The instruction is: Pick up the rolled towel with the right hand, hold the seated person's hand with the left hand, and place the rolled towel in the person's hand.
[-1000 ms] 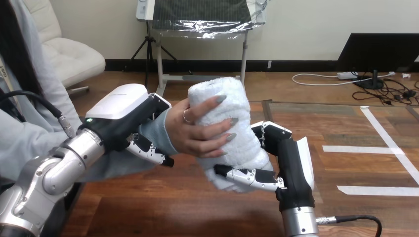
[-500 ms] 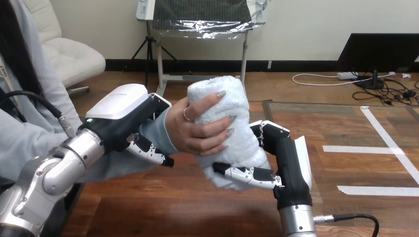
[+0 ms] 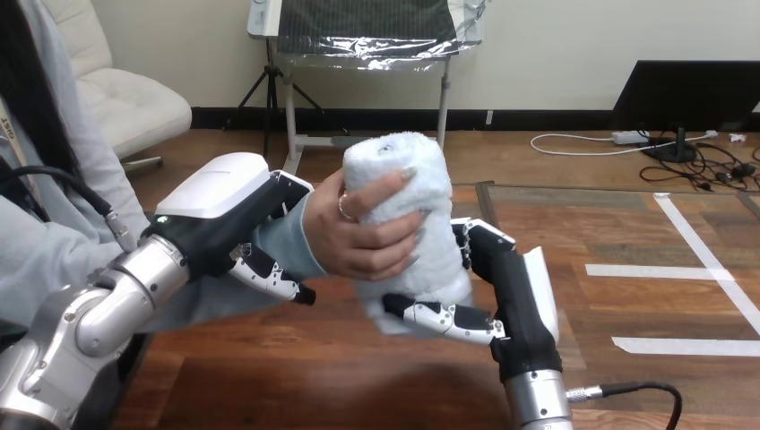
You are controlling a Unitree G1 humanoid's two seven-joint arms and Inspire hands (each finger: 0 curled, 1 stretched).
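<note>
Now | rolled towel (image 3: 394, 152): long axis near-vertical | person's hand (image 3: 354, 242) gripping it

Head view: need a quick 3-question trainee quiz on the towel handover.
1. True or false: the person's hand is apart from the rolled towel.
2. The left hand grips the person's: A) wrist B) elbow C) thumb.
3. Which robot hand holds the towel's lower end?
Key: 1 false; 2 A; 3 the right hand.
</note>
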